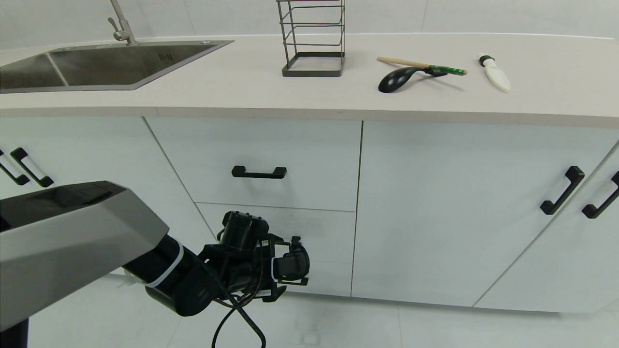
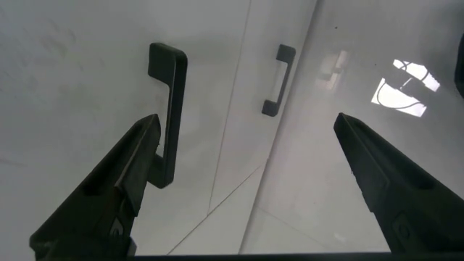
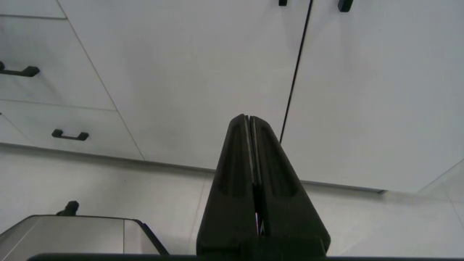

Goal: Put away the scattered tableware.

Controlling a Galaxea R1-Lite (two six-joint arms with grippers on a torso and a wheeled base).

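White kitchen: a long pale counter (image 1: 193, 96) over cupboards w/ black handles. In the head view a wire rack (image 1: 313, 38) stands at 12 o'clock. A sink (image 1: 96, 67) sits at 9 o'clock from it.

The tableware lies at 3 o'clock from the rack, well apart from it. There is a black spoon (image 1: 399, 79). Chopsticks (image 1: 420, 65) lie at about 1 o'clock from the spoon's bowl and seem to touch its handle. A white tool (image 1: 495, 75) lies alone, at 3 o'clock from both.

The left gripper (image 2: 246, 122) is spread wide and holds nothing. It hangs low in front of the drawers, at 6 o'clock from the rack, near a handle (image 2: 168, 116). The right gripper (image 3: 248, 127) has its fingers pressed together, w/ nothing between them, and is low by the cupboard doors.

No piece is picked up yet, so the job looks just begun. To do it well, prob. lift an arm above the counter, come straight down on one piece and pinch it mid-handle. The chopsticks may roll if the spoon gets bumped, so go slow.

The rack has no tableware in it yet. The drawers and doors are shut, so their insides are hidden.
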